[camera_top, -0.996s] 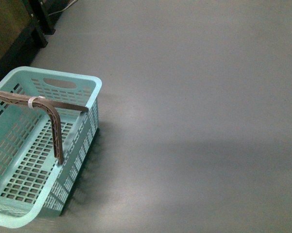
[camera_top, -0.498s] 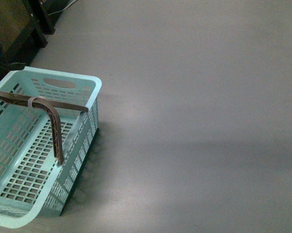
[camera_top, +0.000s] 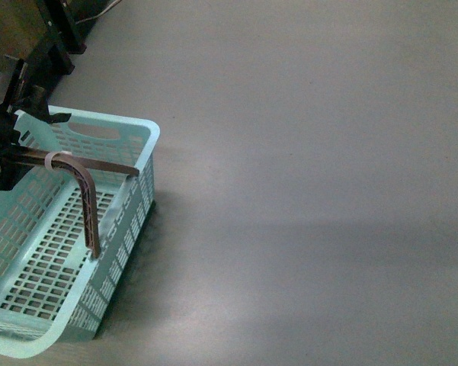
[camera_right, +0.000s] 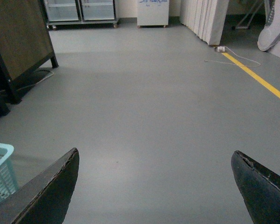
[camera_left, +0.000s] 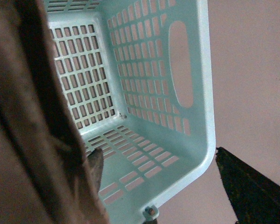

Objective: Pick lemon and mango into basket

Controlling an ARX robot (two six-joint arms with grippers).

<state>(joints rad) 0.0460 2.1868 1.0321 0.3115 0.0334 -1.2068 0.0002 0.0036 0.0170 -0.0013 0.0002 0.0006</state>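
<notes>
Grey floor (camera_top: 328,191) bears the empty light teal slotted plastic basket (camera_top: 129,221). Left gripper (camera_top: 27,130) hovers over its far end, fingers spread; right gripper (camera_right: 154,156) fingers likewise spread. Advise clearing its brown hinged handles (camera_top: 88,206).

One teal basket (camera_top: 129,206) stands on the floor (camera_top: 312,191). On the basket there is one oval cut-out (camera_top: 91,131) in its far end wall, and two brown handle bars (camera_top: 90,210) joined by one white tie (camera_top: 57,158). Far beyond the basket are two glass-fronted cabinets (camera_right: 63,10) and one yellow line (camera_right: 258,79).
</notes>
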